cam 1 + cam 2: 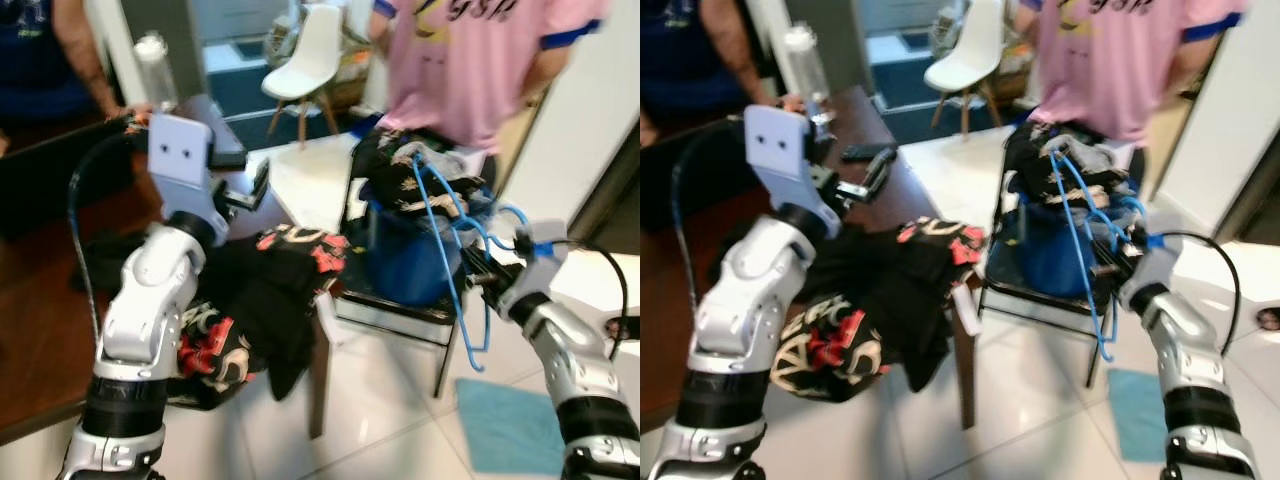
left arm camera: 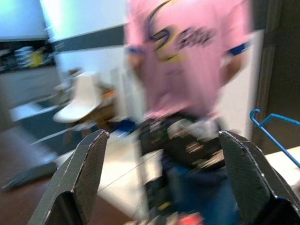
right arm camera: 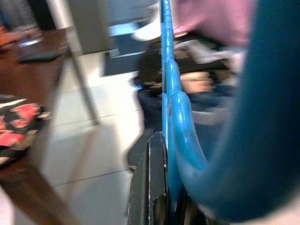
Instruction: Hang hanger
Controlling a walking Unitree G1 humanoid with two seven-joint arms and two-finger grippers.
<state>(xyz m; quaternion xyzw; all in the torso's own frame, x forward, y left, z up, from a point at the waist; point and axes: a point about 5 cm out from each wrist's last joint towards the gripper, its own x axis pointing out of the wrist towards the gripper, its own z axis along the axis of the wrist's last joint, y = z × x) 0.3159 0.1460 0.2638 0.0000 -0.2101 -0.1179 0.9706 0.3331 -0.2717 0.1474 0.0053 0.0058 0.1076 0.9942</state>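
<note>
Right now the right gripper (image 1: 487,277) is clamped on a blue plastic hanger (image 1: 447,240), its black fingers (image 3: 149,185) pressed against the hanger's blue bar in the right wrist view. The hanger stands roughly upright in front of a black metal chair (image 1: 395,310), its upper corner up near the pile of clothes (image 1: 425,190) heaped in a bucket on the seat and its lower corner hanging down past the seat edge, above the white tiled floor (image 1: 370,400). The bucket holding that pile is blue.

The left gripper (image 1: 248,192) is raised above the dark brown wooden table (image 1: 40,330), jaws spread wide and gripping nothing; through the left wrist view its two fingers (image 2: 82,176) stand far apart, framing the blurred chair and clothes beyond. A black shirt with red and white print (image 1: 265,300) lies crumpled on the table and spills over its edge beside the left arm.

A person in a pink T-shirt (image 1: 480,60) stands just behind the chair. Another person in a dark blue top (image 1: 35,55) is at the far side of the table, a hand (image 1: 130,112) resting near a clear plastic bottle (image 1: 155,68). A dark flat object (image 1: 865,152), perhaps a phone, lies on the tabletop. A white chair (image 1: 305,60) stands further back, and a light blue mat (image 1: 510,425) lies on the floor near the right arm.
</note>
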